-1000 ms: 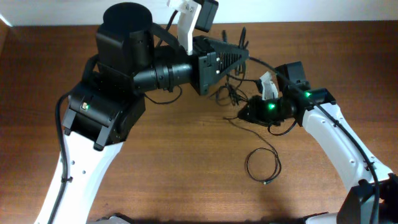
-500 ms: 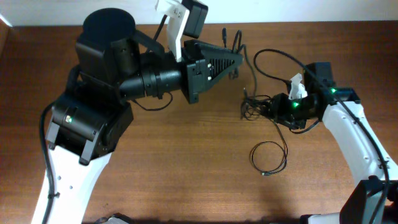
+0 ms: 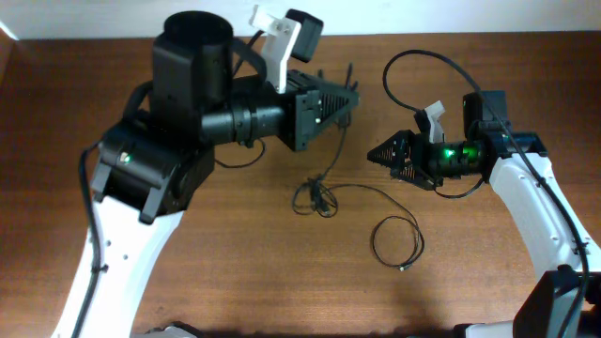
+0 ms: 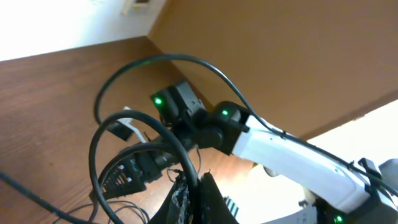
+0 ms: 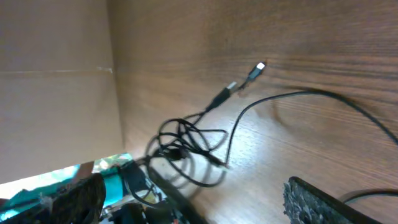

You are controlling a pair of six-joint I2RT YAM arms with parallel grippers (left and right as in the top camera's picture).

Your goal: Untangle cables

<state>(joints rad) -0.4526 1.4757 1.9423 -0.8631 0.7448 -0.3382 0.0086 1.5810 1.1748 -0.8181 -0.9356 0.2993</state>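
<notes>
Overhead: left end effector (image 3: 349, 101) grips knotted cables (image 3: 315, 197).

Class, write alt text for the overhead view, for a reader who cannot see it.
A small knot of thin black cables hangs above a brown wooden table, with a separate cable loop nearer the right arm. A thin cord runs from the knot up toward the left gripper; the right gripper faces it.
</notes>
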